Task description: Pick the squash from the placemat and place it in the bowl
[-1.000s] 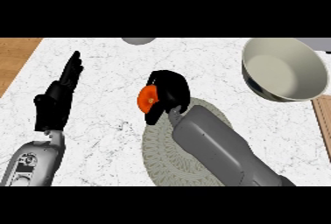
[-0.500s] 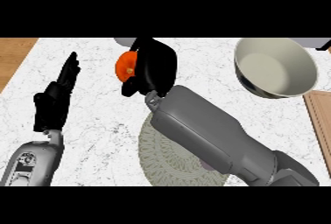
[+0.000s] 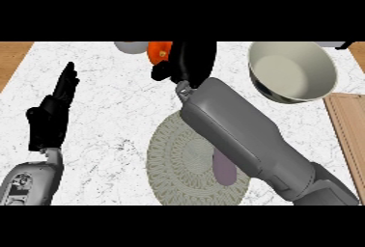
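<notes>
My right hand (image 3: pixel 187 59) is up near the view's top edge, fingers curled round an orange squash (image 3: pixel 158 51) that shows only at the hand's left side. The grey right forearm (image 3: pixel 239 135) runs diagonally over the round woven placemat (image 3: pixel 182 164), which lies on the marble counter below. The cream bowl (image 3: pixel 292 71) stands to the right of the held squash, apart from the hand. My left hand (image 3: pixel 51 115) rests open at the left, fingers pointing up.
A pale round object (image 3: pixel 130 46) shows partly at the top edge, just left of the squash. A wooden board (image 3: pixel 349 120) lies along the right edge below the bowl. Wooden surface (image 3: pixel 13 55) borders the marble at far left.
My right hand has carried the squash up off the placemat, away toward the top of the view and slightly right. The left hand has stayed still.
</notes>
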